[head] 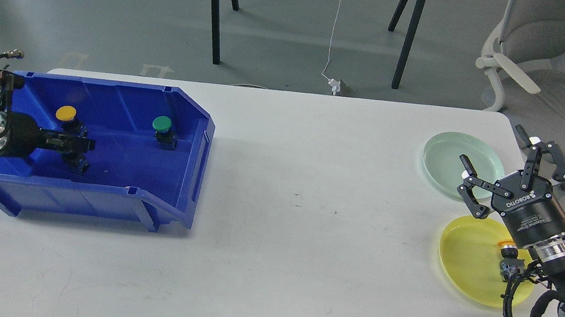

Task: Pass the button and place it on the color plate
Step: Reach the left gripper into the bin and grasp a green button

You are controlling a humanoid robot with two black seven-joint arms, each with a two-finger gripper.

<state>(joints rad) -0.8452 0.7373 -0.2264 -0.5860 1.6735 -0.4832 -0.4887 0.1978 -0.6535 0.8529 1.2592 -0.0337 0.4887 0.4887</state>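
A blue bin (186, 115) stands on the left of the table. In it stand a yellow-capped button (66, 113) and a green-capped button (162, 124), both upright. My left gripper (86, 148) reaches into the bin just in front of the yellow button; it is dark and its fingers cannot be told apart. My right gripper (493, 172) is open and empty, held above the near edge of the pale green plate (447, 156). The yellow plate (468, 259) lies below it. A small orange-capped button (506, 247) shows on the yellow plate, partly hidden by my right arm.
White table (295, 234) with its near edge at the bottom. A grey office chair (538, 60) stands behind the right corner, black stand legs (216, 13) behind the table, and a white cable with plug (334, 83) lies on the floor.
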